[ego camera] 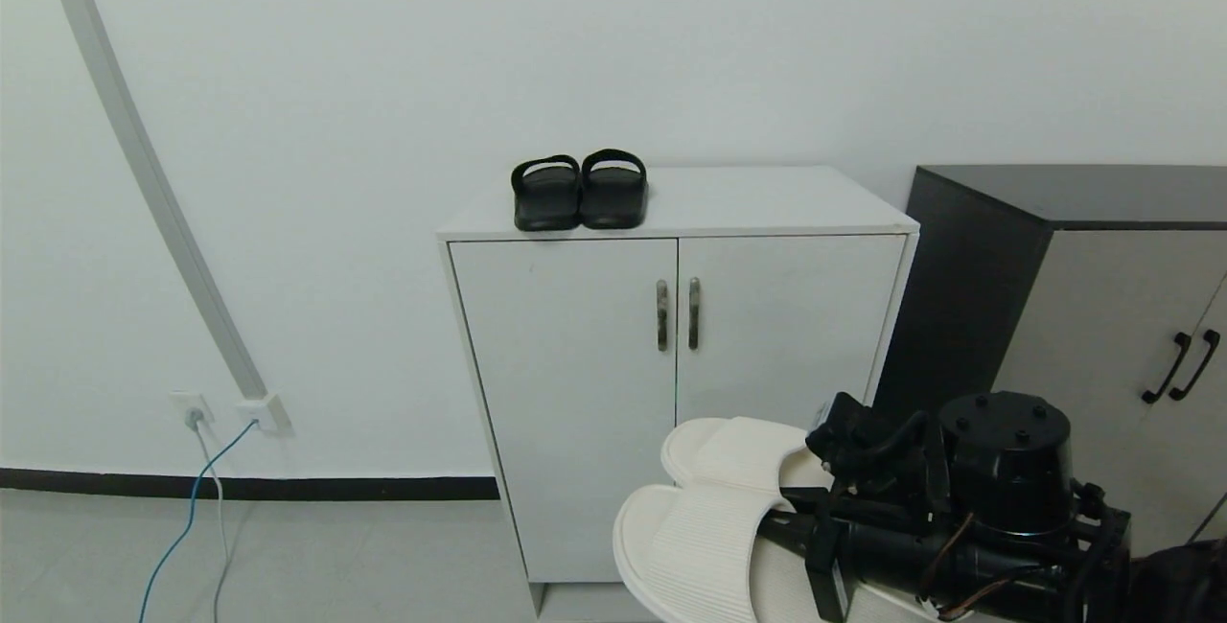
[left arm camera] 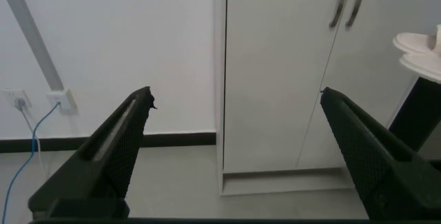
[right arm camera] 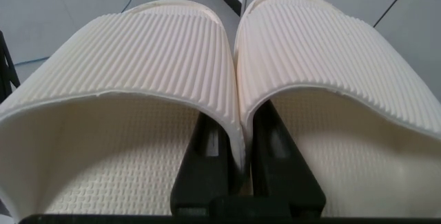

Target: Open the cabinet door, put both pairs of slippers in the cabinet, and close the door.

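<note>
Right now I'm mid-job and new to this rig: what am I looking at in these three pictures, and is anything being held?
It is a two-armed robot on wheels, and each arm ends in a two-fingered hand. The wide picture comes from a camera on its head. The other two come from cameras on its wrists, looking out along each hand. The right hand holds the pair of white slippers, one finger inside each, pinching their inner sides together. The left hand is open and empty, facing the white cabinet. Both cabinet doors are shut. A pair of black slippers sits on the cabinet's top, near its front left corner. A dark cabinet stands to the right.
</note>
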Tool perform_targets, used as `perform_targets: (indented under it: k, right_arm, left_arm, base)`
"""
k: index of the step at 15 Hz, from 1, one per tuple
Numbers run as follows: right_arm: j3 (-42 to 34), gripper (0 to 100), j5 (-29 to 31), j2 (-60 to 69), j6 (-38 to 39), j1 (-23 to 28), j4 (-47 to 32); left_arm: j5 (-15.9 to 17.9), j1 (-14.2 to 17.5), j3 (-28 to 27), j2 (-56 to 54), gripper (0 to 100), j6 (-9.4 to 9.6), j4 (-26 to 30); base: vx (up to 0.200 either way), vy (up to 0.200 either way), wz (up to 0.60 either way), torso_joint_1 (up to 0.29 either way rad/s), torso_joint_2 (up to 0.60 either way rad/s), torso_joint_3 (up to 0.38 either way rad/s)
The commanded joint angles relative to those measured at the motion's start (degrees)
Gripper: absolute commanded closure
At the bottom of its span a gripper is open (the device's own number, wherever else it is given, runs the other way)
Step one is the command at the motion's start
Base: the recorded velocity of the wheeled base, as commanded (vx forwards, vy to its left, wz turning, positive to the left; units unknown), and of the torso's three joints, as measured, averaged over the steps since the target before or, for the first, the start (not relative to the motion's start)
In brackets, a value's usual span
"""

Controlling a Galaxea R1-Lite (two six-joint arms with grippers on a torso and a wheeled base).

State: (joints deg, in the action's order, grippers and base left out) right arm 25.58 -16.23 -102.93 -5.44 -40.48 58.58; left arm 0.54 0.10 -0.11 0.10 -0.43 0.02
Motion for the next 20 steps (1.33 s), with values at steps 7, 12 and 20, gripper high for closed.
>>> perform_targets:
  k: [7, 12, 20]
  right_arm:
    - [-0.6, 100, 0.0, -0.2, 0.1, 0.1, 1.5]
    - [-0.8, 100, 0.0, -0.1, 0.0, 0.2, 1.5]
    - [-3.5, 100, 0.1, -1.1, -2.7, 0.1, 6.7]
  left_arm:
    - [0.1, 0.0, -0.1, 0.1, 0, -0.01, 0.1]
    - [0.2, 0.0, -0.1, 0.0, 0, -0.01, 0.1]
    - [1.8, -0.4, -10.8, 3.2, 0, -4.32, 1.3]
  base:
    - [0.000, 0.000, 0.00, -0.113, 0.46, 0.343]
    - [0.000, 0.000, 0.00, -0.022, 0.22, 0.181]
    - [0.000, 0.000, 0.00, 0.000, 0.00, 0.000]
